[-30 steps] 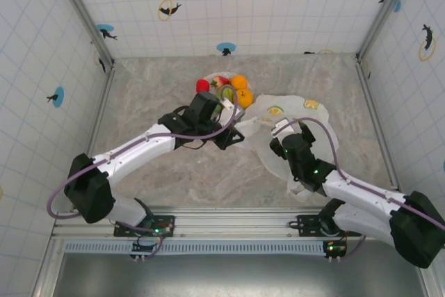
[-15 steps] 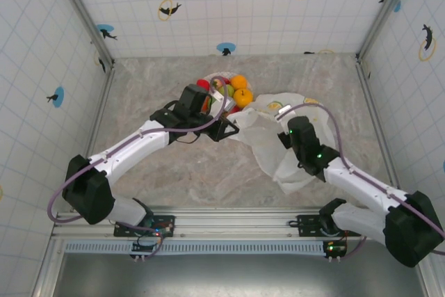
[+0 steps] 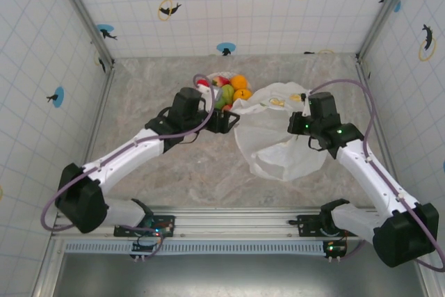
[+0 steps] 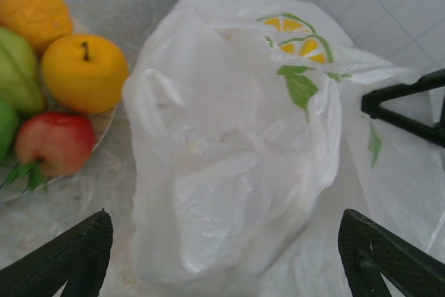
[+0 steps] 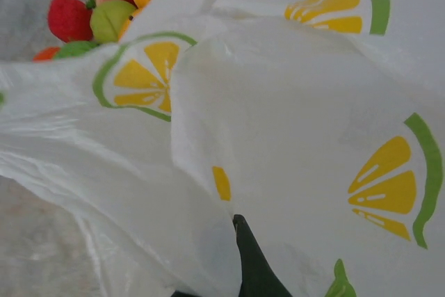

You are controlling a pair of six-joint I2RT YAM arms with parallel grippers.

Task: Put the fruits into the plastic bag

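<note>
With left gripper point(image 3: 226, 122) apart, only right gripper point(image 3: 300, 123) clamps the bag point(image 3: 278, 147), centre right; the thin film may slip free.

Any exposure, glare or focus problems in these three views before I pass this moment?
Top external: even light, sharp, little shadow, and the pale plastic bag still shows its folds and prints. Left wrist: the bag's folds glare and lose detail, while the fruits beside it are well exposed and fairly sharp. Right wrist: the bag sits very close and looks soft, and the fruits at the top left are blurred.
</note>
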